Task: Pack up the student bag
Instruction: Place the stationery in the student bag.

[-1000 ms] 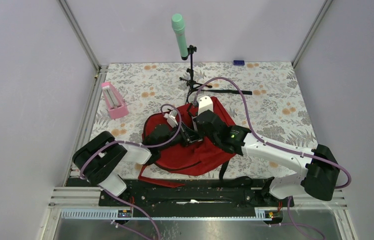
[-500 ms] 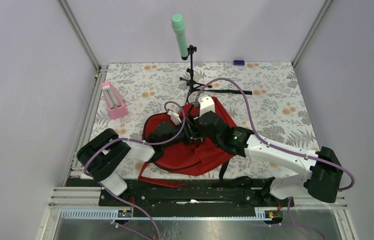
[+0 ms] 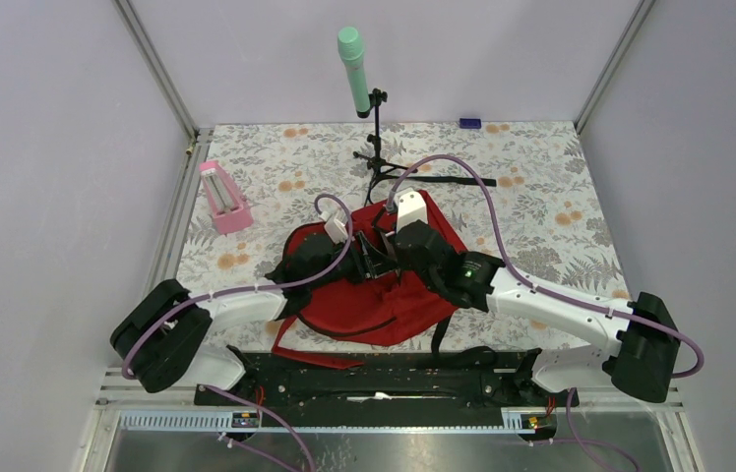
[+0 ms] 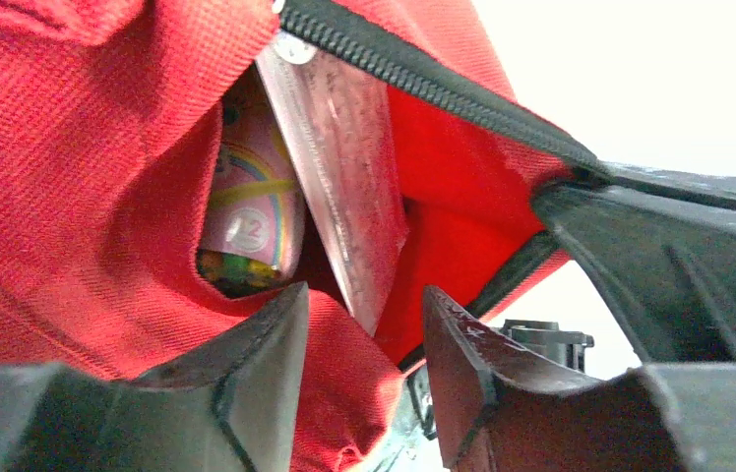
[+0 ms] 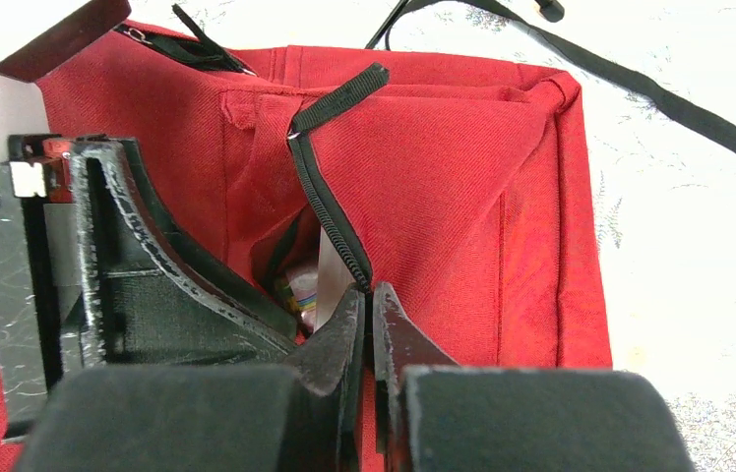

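Observation:
The student bag (image 3: 374, 310), dark red with black zippers, lies in the middle of the flowered table. My right gripper (image 5: 372, 293) is shut on the bag's black zipper edge (image 5: 330, 216) and holds the opening up. My left gripper (image 4: 364, 295) is open at the mouth of the bag (image 4: 69, 197), red fabric bulging between its fingers. A clear ruler (image 4: 344, 167) slants into the opening, its lower end just above the gap. A pink rainbow-printed pack (image 4: 251, 221) lies deeper inside. In the top view both grippers, left (image 3: 356, 254) and right (image 3: 384, 258), meet over the bag.
A pink wedge-shaped object (image 3: 223, 197) stands at the left of the table. A green microphone (image 3: 352, 69) on a black stand is at the back centre. A small blue item (image 3: 469, 123) lies at the back edge. A black strap (image 3: 462, 182) trails behind the bag.
The left arm has stretched out, its elbow swinging down and left, and its gripper has turned and opened partway at the bag's opening. The right gripper has stayed clamped on the zipper edge.

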Controlling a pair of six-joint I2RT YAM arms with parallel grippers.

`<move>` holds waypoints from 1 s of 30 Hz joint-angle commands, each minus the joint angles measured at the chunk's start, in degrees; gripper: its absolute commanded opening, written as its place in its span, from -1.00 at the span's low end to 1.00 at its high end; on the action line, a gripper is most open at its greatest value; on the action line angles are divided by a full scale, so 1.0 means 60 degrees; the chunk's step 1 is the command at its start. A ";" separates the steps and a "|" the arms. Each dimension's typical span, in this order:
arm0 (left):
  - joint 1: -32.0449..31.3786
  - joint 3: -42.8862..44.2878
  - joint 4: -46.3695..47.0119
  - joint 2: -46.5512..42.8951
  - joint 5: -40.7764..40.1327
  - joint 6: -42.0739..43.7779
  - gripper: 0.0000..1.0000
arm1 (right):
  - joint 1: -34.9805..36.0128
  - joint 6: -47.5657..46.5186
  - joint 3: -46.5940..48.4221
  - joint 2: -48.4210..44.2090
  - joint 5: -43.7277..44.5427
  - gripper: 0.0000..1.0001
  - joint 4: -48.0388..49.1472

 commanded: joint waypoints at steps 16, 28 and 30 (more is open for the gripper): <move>0.0004 0.1470 0.0935 0.1712 0.0233 0.0636 -0.76 | 0.0134 0.0320 -0.0058 -0.0505 0.0114 -1.00 0.0201; 0.0005 0.1741 0.0735 0.1651 0.0602 0.1853 -0.45 | 0.0120 0.0452 0.0129 -0.0726 0.0550 -0.80 -0.0335; 0.0010 0.1467 0.0476 0.1214 0.0313 0.2142 -0.07 | 0.0064 0.0568 0.0216 -0.0780 0.0615 -0.37 -0.0610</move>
